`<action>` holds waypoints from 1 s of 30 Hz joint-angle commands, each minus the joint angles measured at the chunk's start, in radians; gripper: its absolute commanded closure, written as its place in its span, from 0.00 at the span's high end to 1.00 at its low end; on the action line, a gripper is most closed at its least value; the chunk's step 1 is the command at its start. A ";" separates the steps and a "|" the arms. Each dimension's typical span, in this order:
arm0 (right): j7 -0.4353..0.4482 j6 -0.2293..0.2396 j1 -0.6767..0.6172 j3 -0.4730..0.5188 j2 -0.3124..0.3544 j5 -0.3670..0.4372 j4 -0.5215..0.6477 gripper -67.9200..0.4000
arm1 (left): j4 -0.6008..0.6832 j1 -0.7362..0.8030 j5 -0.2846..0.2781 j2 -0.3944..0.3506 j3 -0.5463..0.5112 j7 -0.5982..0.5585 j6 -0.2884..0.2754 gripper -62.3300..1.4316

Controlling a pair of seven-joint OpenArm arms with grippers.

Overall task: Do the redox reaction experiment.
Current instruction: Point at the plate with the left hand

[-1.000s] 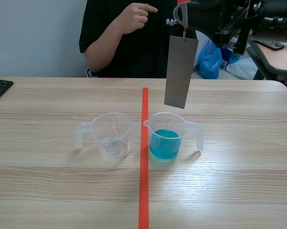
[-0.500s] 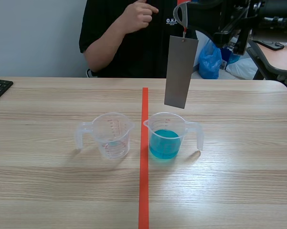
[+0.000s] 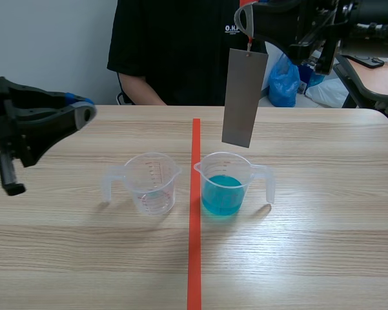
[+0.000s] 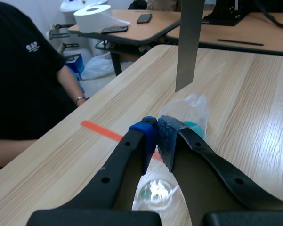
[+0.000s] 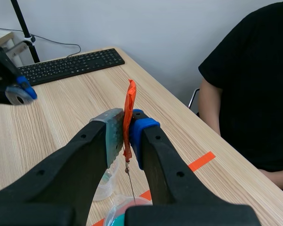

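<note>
The right gripper hangs high over the tabletop with its fingers pinching an orange tab. From the tab a grey metal plate hangs upright just above the cup of blue liquid; in the right wrist view the plate shows only edge-on as a thin line, and the cup is mostly hidden behind the fingers. The left gripper is raised at the left side, fingers pressed together on nothing, and from its own view they cover most of the clear cup, whose contents are hard to make out, while the plate's upper end is cut off.
</note>
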 commanded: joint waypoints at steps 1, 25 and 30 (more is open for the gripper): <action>0.019 0.005 0.028 0.005 0.010 0.011 0.002 0.03 | -0.001 -0.018 -0.016 0.043 0.028 0.000 -0.006 0.08; 0.019 0.005 0.028 0.005 0.010 0.011 0.002 0.03 | -0.305 -0.315 -0.016 0.357 0.344 0.016 0.028 0.08; 0.019 0.005 0.028 0.005 0.010 0.011 0.002 0.03 | -0.340 -0.347 -0.016 0.393 0.376 0.014 0.027 0.08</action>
